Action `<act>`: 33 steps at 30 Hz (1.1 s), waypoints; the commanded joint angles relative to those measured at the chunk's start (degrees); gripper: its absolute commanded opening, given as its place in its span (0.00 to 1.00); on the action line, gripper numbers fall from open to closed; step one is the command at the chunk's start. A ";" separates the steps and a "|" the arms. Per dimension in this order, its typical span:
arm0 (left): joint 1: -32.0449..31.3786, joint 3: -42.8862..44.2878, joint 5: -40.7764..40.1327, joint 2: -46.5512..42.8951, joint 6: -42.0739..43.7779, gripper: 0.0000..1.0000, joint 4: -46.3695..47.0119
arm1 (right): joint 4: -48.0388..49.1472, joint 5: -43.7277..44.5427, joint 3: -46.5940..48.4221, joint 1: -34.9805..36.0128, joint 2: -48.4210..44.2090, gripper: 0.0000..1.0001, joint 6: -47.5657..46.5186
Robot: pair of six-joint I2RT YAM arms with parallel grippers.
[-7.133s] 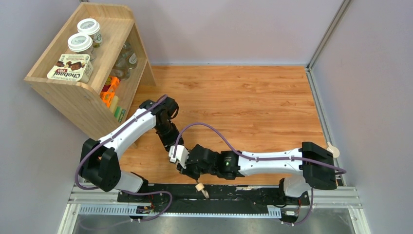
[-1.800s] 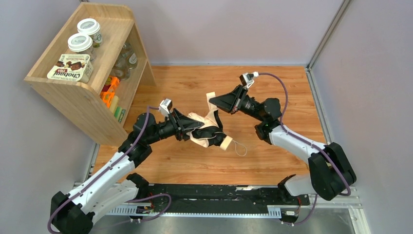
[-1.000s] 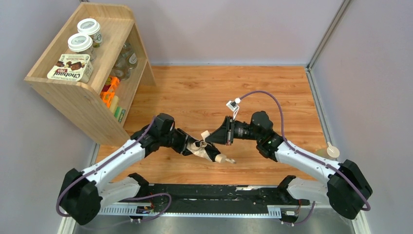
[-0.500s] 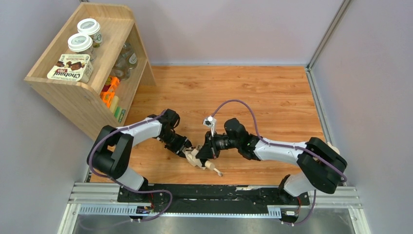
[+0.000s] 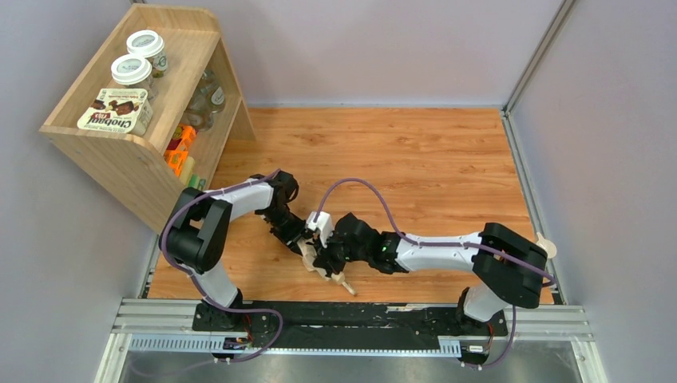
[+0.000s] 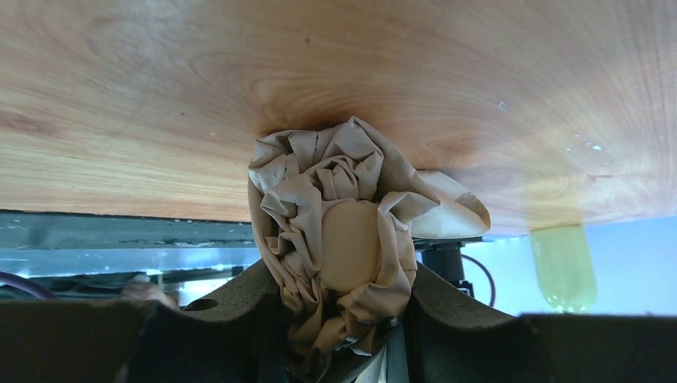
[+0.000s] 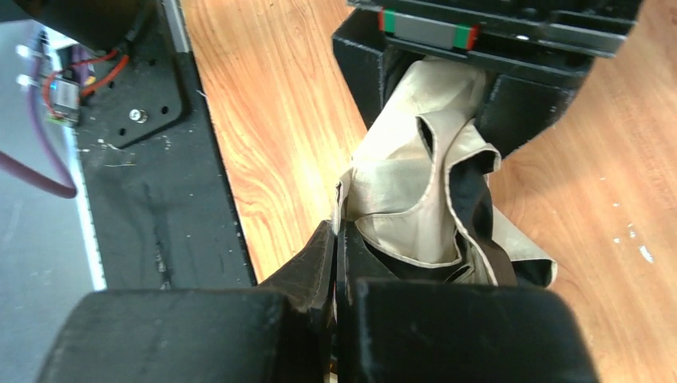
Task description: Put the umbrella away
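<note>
The umbrella, its beige cloth bunched up, is close to the near edge of the tabletop, left of the middle. Its cream handle points toward that edge. The left tool is clamped around the crumpled cloth. The right tool has its fingers pinched together on a fold at the cloth's edge. A wooden shelf stands by the far left corner.
</note>
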 commanded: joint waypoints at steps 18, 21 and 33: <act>4.24 4.36 -0.35 6.67 15.14 0.00 -5.81 | -6.77 21.77 0.29 7.93 6.33 0.02 -8.29; 4.24 4.27 0.00 6.68 15.41 0.00 -5.37 | -8.52 21.95 0.72 7.93 6.50 0.04 -8.37; 4.41 3.13 0.88 6.68 16.02 0.00 -4.58 | -4.40 17.73 -1.65 3.36 -5.18 0.00 -5.12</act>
